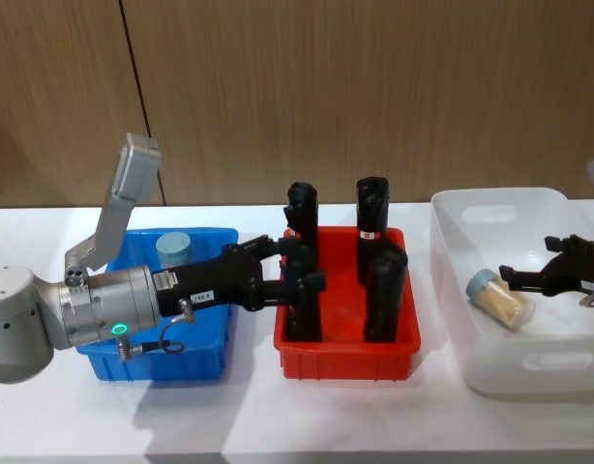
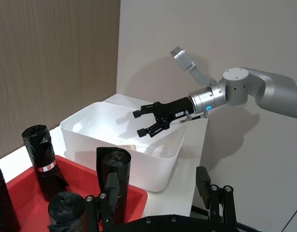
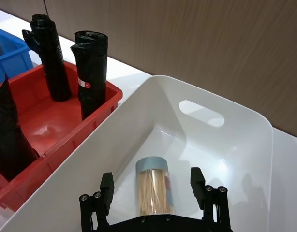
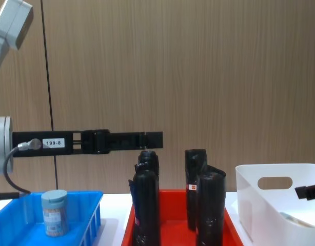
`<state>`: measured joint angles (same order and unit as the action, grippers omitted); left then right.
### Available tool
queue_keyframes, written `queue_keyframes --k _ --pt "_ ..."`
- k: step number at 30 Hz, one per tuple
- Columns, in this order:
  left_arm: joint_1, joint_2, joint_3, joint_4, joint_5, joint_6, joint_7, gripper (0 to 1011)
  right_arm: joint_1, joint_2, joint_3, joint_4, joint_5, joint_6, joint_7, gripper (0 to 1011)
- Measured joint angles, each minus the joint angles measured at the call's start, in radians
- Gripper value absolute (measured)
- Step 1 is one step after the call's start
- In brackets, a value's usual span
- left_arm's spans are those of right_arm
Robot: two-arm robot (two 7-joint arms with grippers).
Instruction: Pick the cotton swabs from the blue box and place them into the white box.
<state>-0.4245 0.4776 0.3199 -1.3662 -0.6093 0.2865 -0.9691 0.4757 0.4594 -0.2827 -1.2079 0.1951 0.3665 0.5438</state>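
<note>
In the blue box (image 1: 152,365), near its back wall, one jar of cotton swabs (image 1: 173,255) stands upright; a second jar (image 3: 155,186) lies on its side on the floor of the white box (image 1: 500,372). We judge these jars light, rigid and smooth-walled, apt to slip or roll, so we would pinch the standing one across its clear body just under the lid (image 1: 173,239). The right gripper (image 2: 139,123) hangs over the lying jar, fingers spread, holding nothing. The left gripper (image 1: 314,269), fingers apart and empty, hovers above the black bag rolls (image 1: 372,217) in the red bin (image 1: 345,362), just beside the blue box.
</note>
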Motion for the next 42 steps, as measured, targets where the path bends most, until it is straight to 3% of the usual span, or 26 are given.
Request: queue_keyframes --k 20,27,42 --pt "0.003 -0.001 0.001 -0.003 0.006 -0.004 0.015 1004 -0.019 0.001 0.003 -0.015 0.009 -0.017 -0.004 1001" --pt "0.016 -0.008 0.011 -0.022 0.034 -0.023 0.082 1004 -0.070 -0.013 0.009 -0.075 0.019 -0.051 -0.057 1001" --pt "0.056 -0.028 0.040 -0.077 0.121 -0.081 0.285 1004 -0.219 -0.052 0.027 -0.246 0.044 -0.151 -0.206 1001"
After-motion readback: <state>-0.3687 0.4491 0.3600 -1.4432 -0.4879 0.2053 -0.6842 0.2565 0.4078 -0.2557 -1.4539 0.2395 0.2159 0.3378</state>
